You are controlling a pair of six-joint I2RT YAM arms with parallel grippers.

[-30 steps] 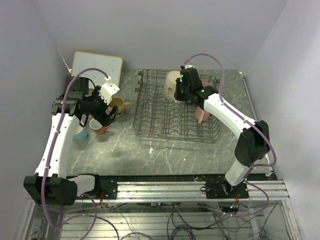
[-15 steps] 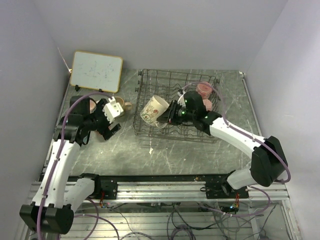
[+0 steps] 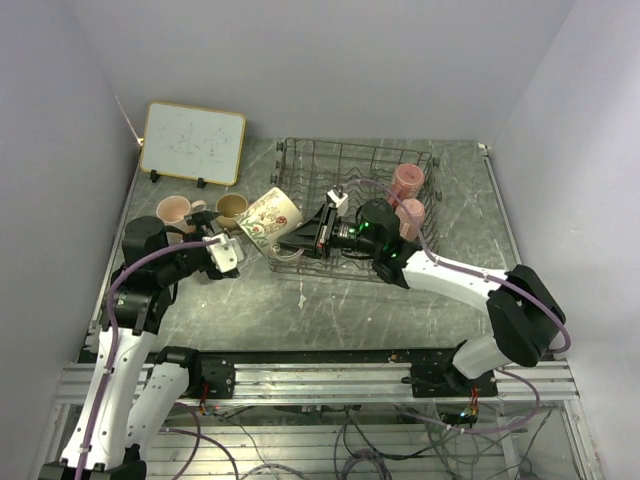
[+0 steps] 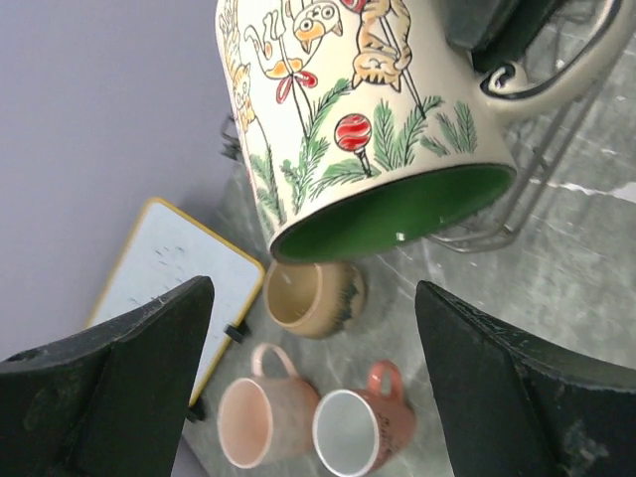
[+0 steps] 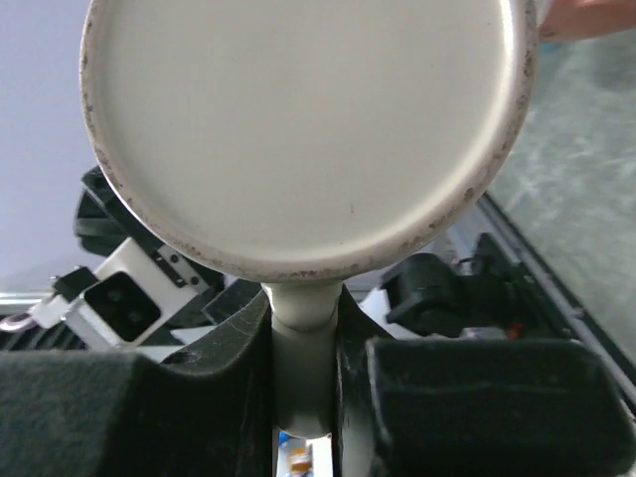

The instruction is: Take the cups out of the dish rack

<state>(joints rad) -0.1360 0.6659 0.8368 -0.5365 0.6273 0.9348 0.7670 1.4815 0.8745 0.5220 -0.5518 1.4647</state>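
Note:
My right gripper (image 3: 306, 238) is shut on the handle of a cream mug (image 3: 270, 214) with cat and fir pictures and a green inside. It holds the mug tilted in the air just left of the dark wire dish rack (image 3: 360, 165). In the right wrist view the mug's base (image 5: 308, 129) fills the frame and my fingers (image 5: 229, 378) clamp the handle. My left gripper (image 3: 226, 254) is open and empty, just left of that mug (image 4: 368, 129). Two pink mugs (image 3: 407, 181) (image 3: 411, 213) stand in the rack's right end.
On the table to the left stand a pink mug (image 4: 266, 417), a salmon mug (image 4: 366, 429) and a tan mug (image 4: 313, 296). A wood-framed whiteboard (image 3: 192, 142) leans at the back left. Purple walls close in on both sides.
My right arm has carried the cream mug out of the rack and leftwards past its left edge. My left gripper has stayed nearly in place, just left of the mug.

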